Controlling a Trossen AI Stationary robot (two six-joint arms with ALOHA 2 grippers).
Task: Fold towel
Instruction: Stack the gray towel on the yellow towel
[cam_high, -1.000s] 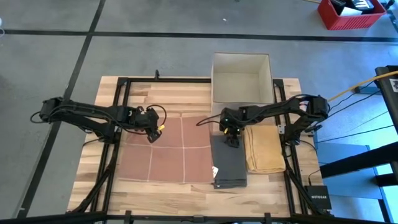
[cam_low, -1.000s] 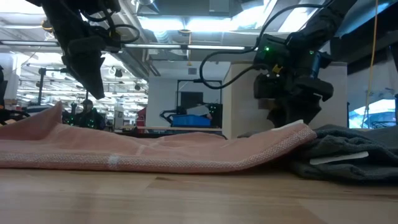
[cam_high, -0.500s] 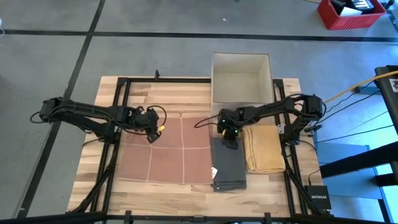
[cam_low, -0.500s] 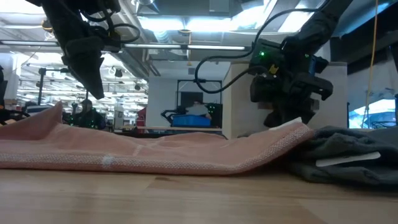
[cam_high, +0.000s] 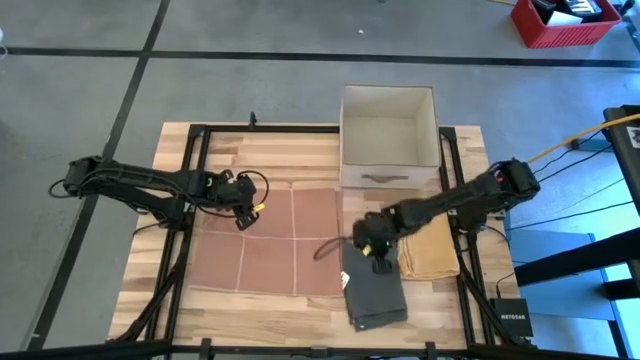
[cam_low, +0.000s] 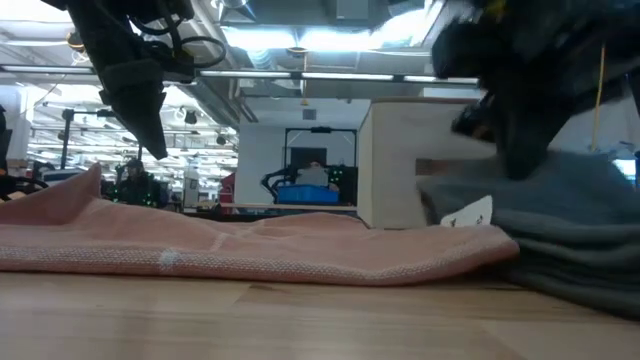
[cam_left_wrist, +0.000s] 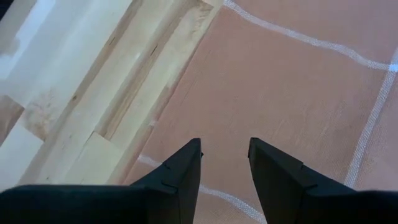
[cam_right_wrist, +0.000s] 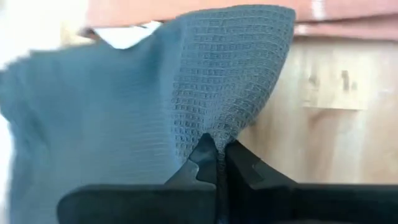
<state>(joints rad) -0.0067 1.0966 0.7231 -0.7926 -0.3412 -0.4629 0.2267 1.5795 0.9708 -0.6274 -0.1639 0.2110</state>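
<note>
The left end effector (cam_high: 243, 205) hovers unmoved over the pink towel (cam_high: 270, 250), its fingers (cam_left_wrist: 180, 174) parted and holding nothing. The right end effector (cam_high: 378, 252), open above the grey towel (cam_high: 375, 290) a second ago, has shifted nearer the tabletop's (cam_high: 270, 155) front edge and is now clamped on a pinched fold of that towel, just beside the tan towel (cam_high: 430, 250).

Grey waffle-weave towel (cam_high: 375, 285) with white tag, pinkish-brown towel (cam_high: 265, 240) with pale grid lines, mustard-yellow towel (cam_high: 428, 245), white box (cam_high: 389, 135), light wood plank desk (cam_high: 255, 155), black hands, red crate (cam_high: 565, 20) far right.
</note>
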